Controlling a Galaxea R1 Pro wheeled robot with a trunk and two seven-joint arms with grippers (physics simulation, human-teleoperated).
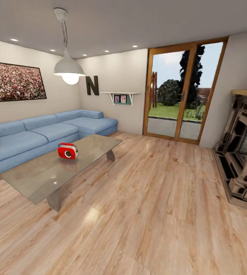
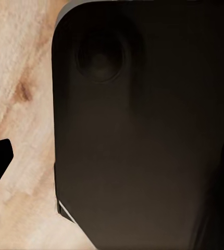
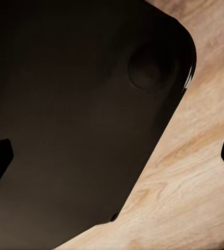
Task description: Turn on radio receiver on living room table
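Radio receiver (image 1: 67,151), red with a round dark dial, stands upright on the glossy low bench (image 1: 35,179) at left of centre in the head view, nearer the bench's far long edge and just in front of the blue L-shaped sofa (image 1: 31,135). At upper left a crowd picture (image 1: 14,81) hangs on the wall; a white pendant lamp (image 1: 69,68) hangs above the sofa, beside a dark letter N (image 1: 92,85) and a small wall shelf (image 1: 119,97). Centre right, a wood-framed glass door (image 1: 184,89) looks onto a garden. At far right stands the fireplace (image 1: 244,149). Light plank floor (image 1: 150,214) covers the lower frame. Each wrist view shows a dark rounded robot part over the floor, with black finger tips at the frame edges: the right hand (image 3: 112,156) spread; the left hand's state cannot be told.
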